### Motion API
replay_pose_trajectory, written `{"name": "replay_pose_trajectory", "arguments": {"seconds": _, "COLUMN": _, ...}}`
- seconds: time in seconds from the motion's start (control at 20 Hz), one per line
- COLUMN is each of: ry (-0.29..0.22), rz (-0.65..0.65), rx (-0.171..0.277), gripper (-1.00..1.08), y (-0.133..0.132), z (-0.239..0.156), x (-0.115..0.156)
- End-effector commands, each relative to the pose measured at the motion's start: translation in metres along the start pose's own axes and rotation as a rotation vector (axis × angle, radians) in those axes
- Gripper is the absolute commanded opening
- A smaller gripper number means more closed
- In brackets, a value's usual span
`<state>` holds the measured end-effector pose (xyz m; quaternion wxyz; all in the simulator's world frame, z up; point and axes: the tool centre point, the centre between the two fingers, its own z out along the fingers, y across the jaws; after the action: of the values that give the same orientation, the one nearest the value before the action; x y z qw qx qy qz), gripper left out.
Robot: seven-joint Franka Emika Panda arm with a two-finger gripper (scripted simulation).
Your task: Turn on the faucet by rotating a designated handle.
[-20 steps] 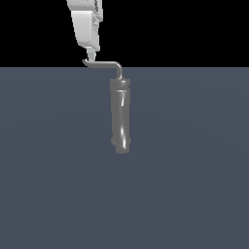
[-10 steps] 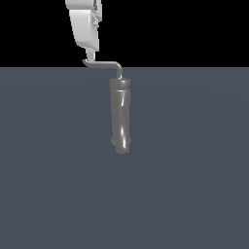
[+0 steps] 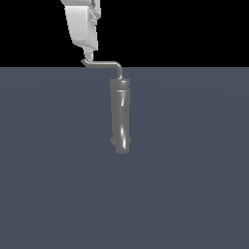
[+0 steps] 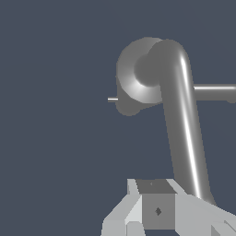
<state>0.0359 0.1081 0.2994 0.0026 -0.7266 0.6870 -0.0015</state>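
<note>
The faucet (image 3: 120, 116) is a tall glossy grey cylinder standing on the dark floor; the wrist view looks down on its round top (image 4: 133, 78). The handle (image 3: 104, 63), a thin bent rod, runs from the faucet's top toward the exterior view's left and ends in a small hooked tip. In the wrist view the handle (image 4: 184, 133) stretches from the faucet to my fingers. My white gripper (image 3: 89, 51) hangs just above the hooked tip, touching or nearly touching it. Its fingers (image 4: 156, 211) show no gap between them and hold nothing.
A second, slimmer grey rod (image 4: 214, 92) sticks out sideways from lower down on the faucet, and a thin pin (image 4: 113, 98) shows on the opposite side. The dark blue-grey floor (image 3: 58, 185) spreads flat around the faucet.
The gripper and the handle's hooked tip have shifted very slightly toward the exterior view's left. The faucet body has not moved.
</note>
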Motion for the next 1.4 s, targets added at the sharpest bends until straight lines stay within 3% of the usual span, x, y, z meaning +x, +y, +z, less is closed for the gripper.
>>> {"name": "replay_pose_trajectory", "arguments": {"seconds": 0.0, "ry": 0.001, "rz": 0.0, "rx": -0.006, "gripper": -1.0, "y": 0.01, "z": 0.0, "x": -0.001}}
{"name": "replay_pose_trajectory", "arguments": {"seconds": 0.55, "ry": 0.001, "rz": 0.0, "rx": -0.006, "gripper": -1.0, "y": 0.042, "z": 0.0, "x": -0.002}}
{"name": "replay_pose_trajectory", "arguments": {"seconds": 0.65, "ry": 0.002, "rz": 0.001, "rx": 0.0, "gripper": -1.0, "y": 0.037, "z": 0.0, "x": -0.001}}
{"name": "replay_pose_trajectory", "arguments": {"seconds": 1.35, "ry": 0.002, "rz": 0.001, "rx": -0.004, "gripper": -1.0, "y": 0.077, "z": 0.0, "x": 0.029}}
